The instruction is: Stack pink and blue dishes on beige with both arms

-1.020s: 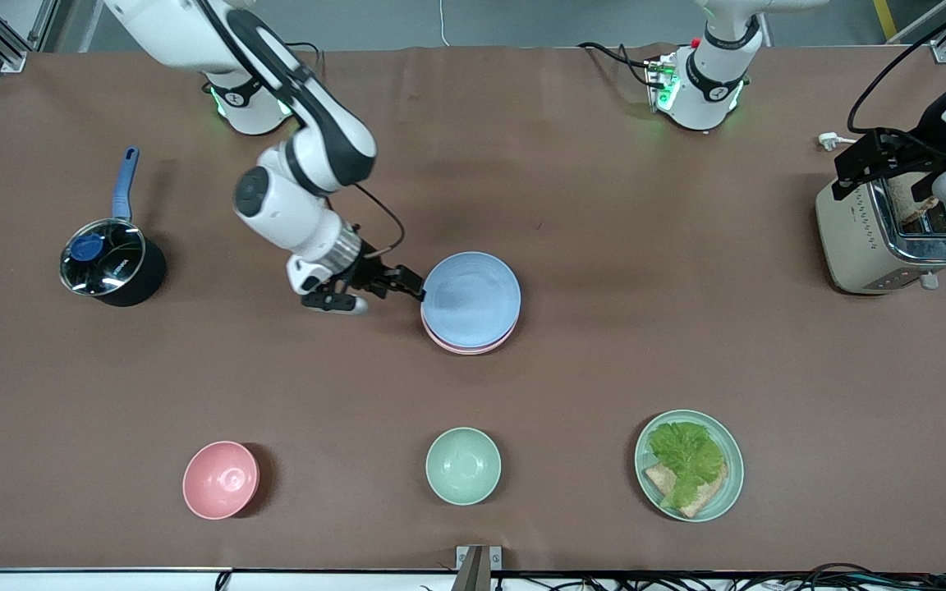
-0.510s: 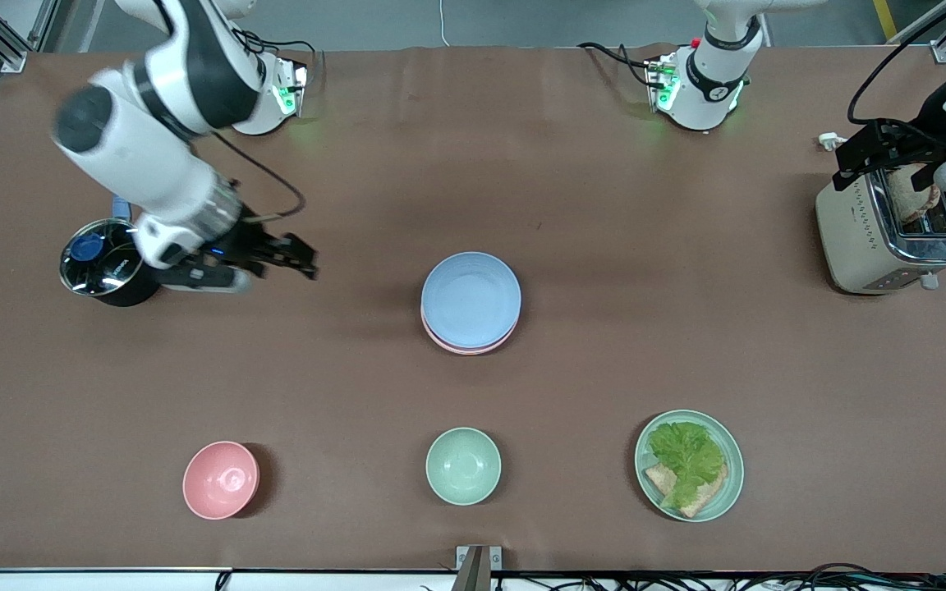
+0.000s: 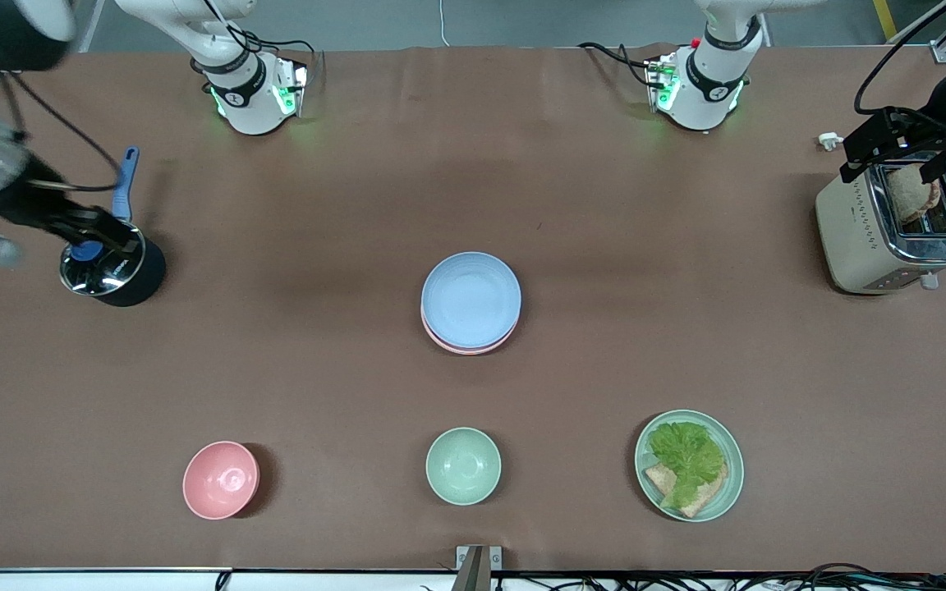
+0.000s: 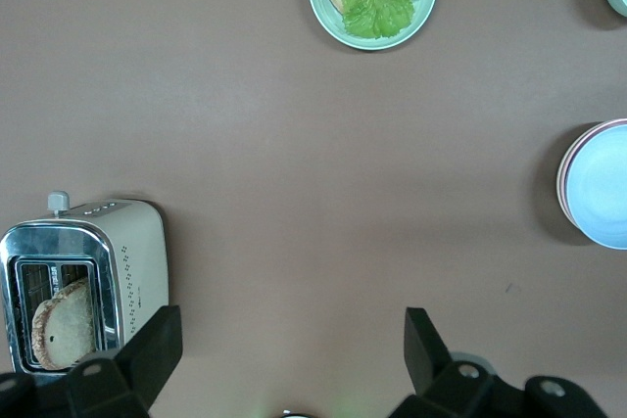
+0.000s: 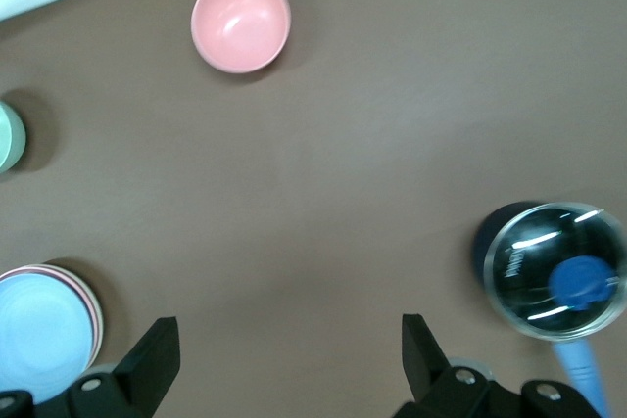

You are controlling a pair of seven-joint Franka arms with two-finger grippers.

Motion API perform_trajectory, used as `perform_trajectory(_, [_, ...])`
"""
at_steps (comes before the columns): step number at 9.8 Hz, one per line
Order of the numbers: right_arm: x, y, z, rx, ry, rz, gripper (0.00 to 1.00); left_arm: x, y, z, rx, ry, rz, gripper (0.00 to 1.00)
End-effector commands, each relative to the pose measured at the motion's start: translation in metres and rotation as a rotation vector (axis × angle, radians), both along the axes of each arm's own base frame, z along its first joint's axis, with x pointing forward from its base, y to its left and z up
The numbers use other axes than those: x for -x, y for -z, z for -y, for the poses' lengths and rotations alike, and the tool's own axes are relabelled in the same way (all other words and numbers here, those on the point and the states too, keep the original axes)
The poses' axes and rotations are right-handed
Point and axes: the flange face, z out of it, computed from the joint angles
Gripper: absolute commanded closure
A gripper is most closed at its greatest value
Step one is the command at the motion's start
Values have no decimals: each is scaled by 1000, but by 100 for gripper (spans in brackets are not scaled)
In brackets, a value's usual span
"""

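Observation:
The pale blue plate lies on top of the pale pink plate in the middle of the table, only the pink rim showing below it. The same stack appears in the left wrist view and the right wrist view. No beige plate can be made out; it would be hidden beneath them. My right gripper hangs open and empty over the black pot. Above the toaster, my left gripper is open and empty too.
A black pot with a glass lid and blue handle stands toward the right arm's end. A toaster holding bread stands at the left arm's end. Nearer the camera sit a pink bowl, a mint-green bowl and a green plate with lettuce and bread.
My right gripper has left the edge of the plate stack and swung away to above the pot. The stack has stayed put. My left gripper has barely shifted over the toaster.

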Motion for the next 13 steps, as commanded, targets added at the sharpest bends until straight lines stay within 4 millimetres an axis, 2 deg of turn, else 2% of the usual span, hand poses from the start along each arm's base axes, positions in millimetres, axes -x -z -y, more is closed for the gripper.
perform_trajectory(1, [10, -57, 29, 22, -30, -6, 0, -6, 23, -1, 5, 13, -40, 0])
perform_trajectory(2, [14, -86, 35, 28, -25, -11, 0, -6, 22, -1, 7, 12, -36, 0])
perform_trajectory(3, [9, -84, 42, 41, -14, -40, 0, -7, 21, -5, 2, 7, -32, 0])
perform_trajectory(4, [7, -82, 42, 47, -14, -43, 0, -11, 22, -4, 4, 10, -17, 0])
perform_trajectory(6, [7, -81, 30, 72, -26, -53, 0, -12, 24, -2, 8, 23, -17, 0])
perform_trajectory(11, [7, -76, 35, 70, -33, -63, 0, -13, 25, -4, 1, 35, -20, 0])
perform_trajectory(13, [7, -77, 37, 75, -71, -61, 0, -17, 14, -10, 3, 73, 5, 0])
